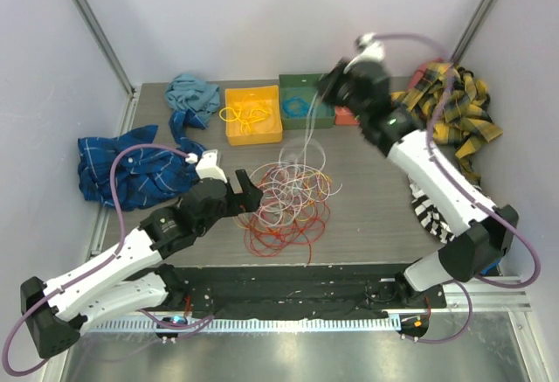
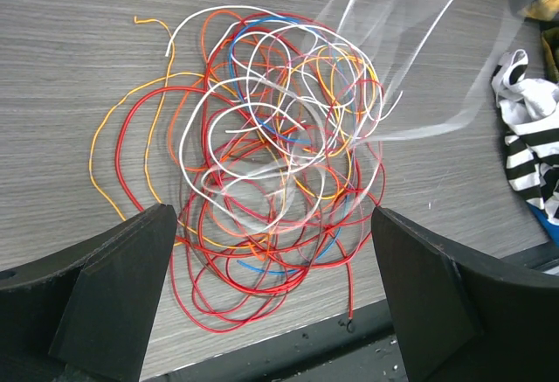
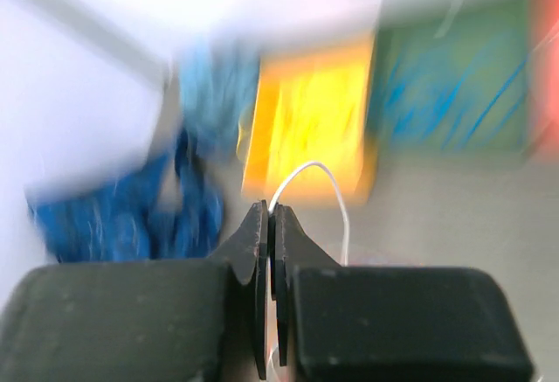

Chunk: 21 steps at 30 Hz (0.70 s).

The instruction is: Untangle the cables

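From above, the cables (image 1: 286,197) are lying in one tangled heap mid-surface (image 1: 376,216). The left pincer (image 1: 247,197) is hovering released at the heap's edge, and the right pincer (image 1: 328,92) is hanging high by the green bin (image 1: 301,121).

Left wrist: the heap is sitting between wide-spread fingers (image 2: 113,286). The strands are looking light, limp, springy and slippery, likely best pinched singly at a free end.

Right wrist: the pincer is clenching one white cable (image 3: 307,170). No writing is showing legibly.

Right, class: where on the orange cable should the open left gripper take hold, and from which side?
Grip the orange cable on its outermost arc, where it strays from the tangle onto bare table, no wire crossing it. Likely best for the left gripper to drop from above, jaws straddling the strand.
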Each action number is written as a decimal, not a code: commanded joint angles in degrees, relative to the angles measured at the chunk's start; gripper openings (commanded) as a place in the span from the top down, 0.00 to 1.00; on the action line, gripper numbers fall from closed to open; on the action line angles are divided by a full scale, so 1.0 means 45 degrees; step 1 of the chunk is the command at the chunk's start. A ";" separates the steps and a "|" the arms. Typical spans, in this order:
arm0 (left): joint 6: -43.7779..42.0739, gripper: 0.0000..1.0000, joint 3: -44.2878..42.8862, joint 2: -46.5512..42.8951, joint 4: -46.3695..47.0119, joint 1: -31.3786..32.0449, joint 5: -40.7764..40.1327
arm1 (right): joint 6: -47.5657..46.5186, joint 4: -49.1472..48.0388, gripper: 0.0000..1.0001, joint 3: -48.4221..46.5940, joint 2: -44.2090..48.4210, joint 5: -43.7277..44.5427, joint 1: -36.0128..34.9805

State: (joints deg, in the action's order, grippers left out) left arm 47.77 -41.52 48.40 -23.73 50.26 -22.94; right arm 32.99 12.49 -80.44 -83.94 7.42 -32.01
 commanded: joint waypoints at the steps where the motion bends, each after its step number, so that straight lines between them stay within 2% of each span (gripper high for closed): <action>1: 0.0127 0.00 0.0085 -0.0385 0.0175 -0.0016 -0.0137 | -0.1920 0.2025 0.99 -0.5642 -0.0093 0.1572 0.1370; 6: 0.0108 0.00 -0.0070 -0.0326 0.0117 -0.0016 -0.0059 | -0.2349 0.2790 0.99 -0.9204 -0.0837 0.2685 0.1742; 9: -0.0010 0.00 -0.0149 -0.0385 0.0038 -0.0016 -0.0097 | -0.2740 0.3084 0.99 -1.0381 -0.1307 0.3330 0.1742; 14: -0.0049 0.00 0.0046 -0.0600 0.0116 -0.0016 -0.0215 | -0.3015 0.3025 0.99 -1.0464 -0.1249 0.3820 0.1742; 21: -0.0185 0.00 -0.0109 -0.0190 0.0701 0.0003 -0.0313 | -0.2547 0.3064 0.99 -1.0014 -0.0586 0.2844 0.1722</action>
State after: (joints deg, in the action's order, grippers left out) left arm 47.59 -41.41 46.70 -23.86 50.26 -22.96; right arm 21.21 26.41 -125.05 -88.79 22.20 -24.16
